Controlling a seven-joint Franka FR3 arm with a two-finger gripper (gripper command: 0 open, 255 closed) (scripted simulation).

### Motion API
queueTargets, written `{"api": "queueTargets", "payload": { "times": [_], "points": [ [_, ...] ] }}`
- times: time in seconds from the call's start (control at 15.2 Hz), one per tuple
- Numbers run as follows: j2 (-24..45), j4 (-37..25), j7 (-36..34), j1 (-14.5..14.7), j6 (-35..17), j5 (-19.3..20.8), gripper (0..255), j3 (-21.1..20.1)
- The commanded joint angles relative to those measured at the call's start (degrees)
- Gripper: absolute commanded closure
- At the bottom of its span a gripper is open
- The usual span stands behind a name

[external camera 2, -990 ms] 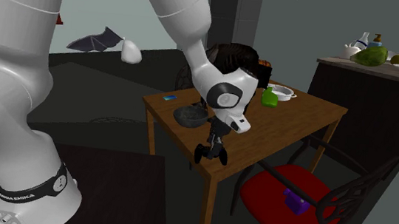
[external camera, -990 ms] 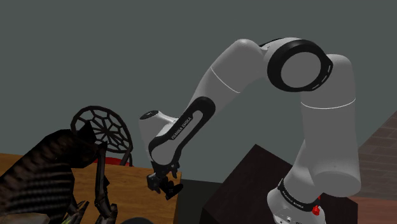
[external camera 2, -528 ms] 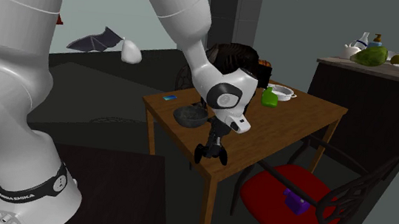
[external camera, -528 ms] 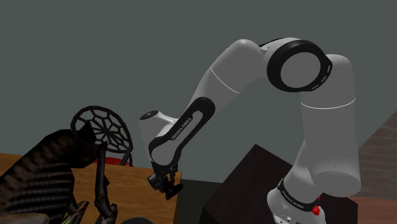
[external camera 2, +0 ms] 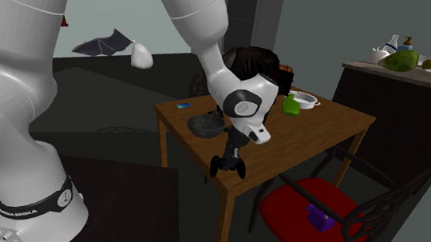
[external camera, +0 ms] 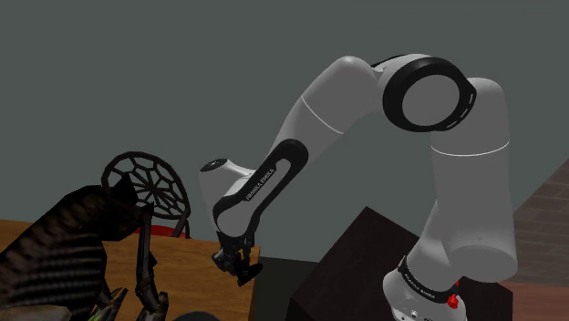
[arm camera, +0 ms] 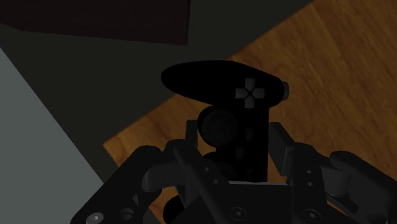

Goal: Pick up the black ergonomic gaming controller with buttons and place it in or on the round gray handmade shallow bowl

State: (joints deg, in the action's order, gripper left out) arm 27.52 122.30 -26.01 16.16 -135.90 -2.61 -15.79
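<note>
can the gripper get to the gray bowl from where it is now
Probably yes. The gripper clasps the black controller close beside the gray bowl, and only bare tabletop seems to lie between them.

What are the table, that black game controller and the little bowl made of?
The table looks like wood: warm brown with streaky grain and a matte finish. The controller is plain matte black with moulded buttons, probably plastic, though the dim light leaves that open. The bowl is a dull dark grey with no shine. It could be ceramic or stone, but I cannot tell which.
</note>
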Motion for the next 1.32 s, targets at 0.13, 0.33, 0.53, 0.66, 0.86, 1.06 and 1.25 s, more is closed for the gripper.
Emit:
{"api": "queueTargets", "payload": {
  "times": [0.13,0.33,0.53,0.66,0.86,1.06,1.25],
  "points": [
    [-1.35,0.15,0.06,-0.20,1.16,-0.31,255,-0.24],
    [-3.34,0.29,0.15,-0.49,2.97,-0.79,255,-0.59],
    [-5.28,0.34,0.24,-0.76,4.82,-1.27,255,-0.90],
    [-6.53,0.30,0.30,-0.93,6.09,-1.58,255,-1.09],
    [-8.36,0.16,0.39,-1.16,8.02,-2.04,255,-1.35],
    [-10.12,-0.10,0.46,-1.37,9.99,-2.48,255,-1.57],
    [-11.81,-0.48,0.53,-1.56,12.00,-2.91,255,-1.75]
  ]
}}
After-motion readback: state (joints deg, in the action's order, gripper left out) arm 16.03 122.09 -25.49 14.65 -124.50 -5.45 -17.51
